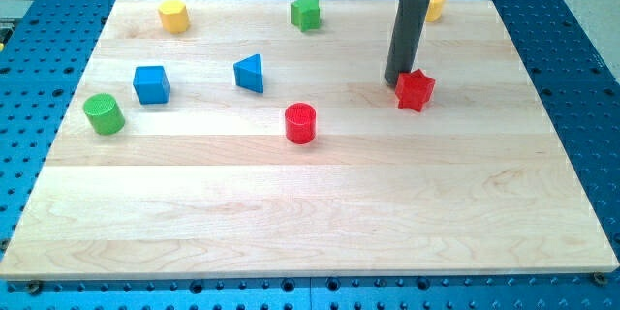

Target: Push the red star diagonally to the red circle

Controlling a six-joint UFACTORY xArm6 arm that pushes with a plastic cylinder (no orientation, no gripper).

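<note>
Red star (415, 90): right of centre on the worktop (310, 223), well apart from the target.
Red circle (301, 122): nearer the view's bottom, down-left of the star.
Handling: probably light, rigid plastic; should slide easily but may spin off its points. Best pushed on the upper-right side.
Tool: plain rod, no jaws, holding nothing; my tip (396, 81) touches or sits just beside the star's upper-left edge.
Arm pose: rod upright, descending from the view's top.
Far side: blue triangle (249, 73), blue cube (151, 84), green cylinder (103, 114), green star (306, 12), yellow blocks (173, 16) at the far edge.
</note>
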